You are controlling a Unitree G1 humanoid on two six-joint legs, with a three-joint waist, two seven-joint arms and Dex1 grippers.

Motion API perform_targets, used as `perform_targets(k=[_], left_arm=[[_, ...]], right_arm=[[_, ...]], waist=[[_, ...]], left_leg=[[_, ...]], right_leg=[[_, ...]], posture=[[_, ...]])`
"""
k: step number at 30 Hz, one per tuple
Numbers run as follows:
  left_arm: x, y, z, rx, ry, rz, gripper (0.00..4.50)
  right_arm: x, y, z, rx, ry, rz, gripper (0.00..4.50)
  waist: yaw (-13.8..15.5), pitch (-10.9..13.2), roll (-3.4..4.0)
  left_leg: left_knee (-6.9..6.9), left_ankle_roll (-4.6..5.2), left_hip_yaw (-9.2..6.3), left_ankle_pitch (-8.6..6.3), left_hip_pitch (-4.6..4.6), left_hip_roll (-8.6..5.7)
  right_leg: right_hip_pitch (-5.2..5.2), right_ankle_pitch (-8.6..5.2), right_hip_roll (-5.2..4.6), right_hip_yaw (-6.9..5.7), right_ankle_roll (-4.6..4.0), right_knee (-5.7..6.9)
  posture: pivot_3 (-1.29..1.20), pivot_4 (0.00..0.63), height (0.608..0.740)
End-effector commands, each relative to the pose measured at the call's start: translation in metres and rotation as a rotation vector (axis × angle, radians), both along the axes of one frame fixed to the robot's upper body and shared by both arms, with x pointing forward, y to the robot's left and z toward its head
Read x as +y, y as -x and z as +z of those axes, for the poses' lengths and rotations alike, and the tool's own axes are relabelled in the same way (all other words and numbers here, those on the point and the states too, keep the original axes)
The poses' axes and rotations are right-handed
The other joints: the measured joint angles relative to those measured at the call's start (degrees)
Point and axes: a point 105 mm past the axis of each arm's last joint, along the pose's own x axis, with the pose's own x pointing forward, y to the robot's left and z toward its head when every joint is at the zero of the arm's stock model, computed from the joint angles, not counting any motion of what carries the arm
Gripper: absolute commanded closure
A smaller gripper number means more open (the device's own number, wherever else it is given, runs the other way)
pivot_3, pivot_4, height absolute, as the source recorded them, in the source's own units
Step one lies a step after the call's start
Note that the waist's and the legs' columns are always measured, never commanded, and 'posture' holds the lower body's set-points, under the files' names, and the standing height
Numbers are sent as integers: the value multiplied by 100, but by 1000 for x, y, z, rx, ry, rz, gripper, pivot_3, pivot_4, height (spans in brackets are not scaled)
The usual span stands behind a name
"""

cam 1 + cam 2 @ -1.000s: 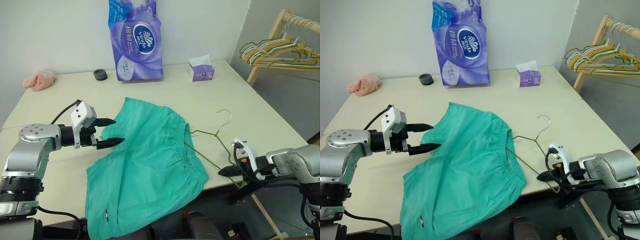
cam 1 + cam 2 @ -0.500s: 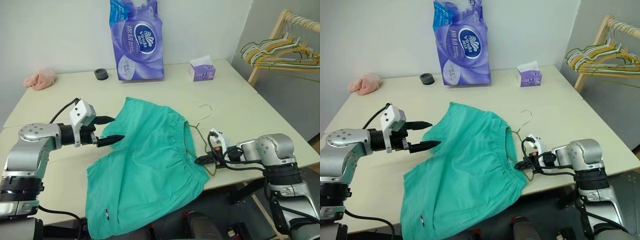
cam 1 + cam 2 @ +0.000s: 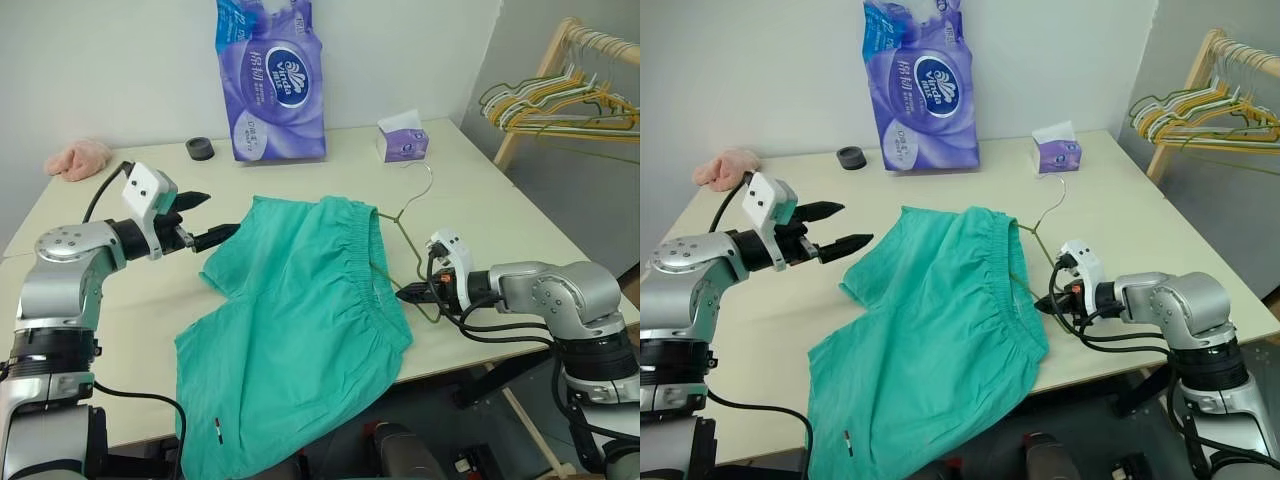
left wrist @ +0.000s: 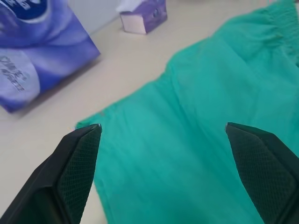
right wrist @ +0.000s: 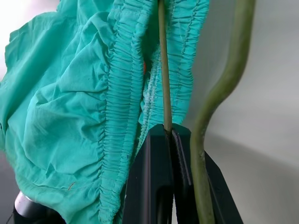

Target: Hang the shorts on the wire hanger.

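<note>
- The tabletop is big and pale. It holds the shorts.
- The shorts are teal-green and lie spread at the front edge of the tabletop. One leg hangs down over that edge. They look soft, light and floppy, so I think they will sag and slide. The bunched waistband is thick and looks like the best place to take hold.
- The wire hanger is thin and olive-green. Part of it sits inside the waistband, with its hook toward the back right. I think it is stiff but springy and easy to twist.
- The left gripper hovers near the shorts' back corner. Its fingers are wide apart and hold nothing.
- The right gripper has its fingers squeezed tight on the wire hanger, beside the waistband.
</note>
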Motion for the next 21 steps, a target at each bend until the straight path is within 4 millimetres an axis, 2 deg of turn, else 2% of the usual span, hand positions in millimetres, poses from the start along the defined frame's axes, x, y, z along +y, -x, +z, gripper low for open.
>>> perform_targets(k=[1, 7, 17, 21], left_arm=[[5, -4, 22, -89, 2, 22, 23], [0, 0, 16, -76, -12, -15, 23], [-16, 8, 9, -39, -23, -104, 23], [-31, 19, 13, 7, -5, -208, 23]], right_arm=[[-3, 5, 18, -43, -18, 38, 4500], [-7, 23, 14, 43, -55, 58, 4500], [-11, 22, 12, 38, -65, 19, 4500], [-7, 11, 20, -105, 0, 51, 4500]], waist=[[-1, -2, -1], [-7, -3, -3], [-6, -5, -5], [-8, -6, -6]], left_leg=[[0, 0, 0, 0, 0, 0], [0, 0, -2, 0, 0, 3], [1, 0, 0, 0, 0, 1], [1, 0, 1, 0, -1, 0]], right_leg=[[0, 0, -2, 0, 0, 0], [0, 0, -5, 0, 0, 0], [0, 0, -5, 1, 0, 1], [0, 1, -4, 1, 1, 1]], posture=[[-144, 54, 740], [-147, 49, 740], [-146, 43, 740], [-148, 42, 740]])
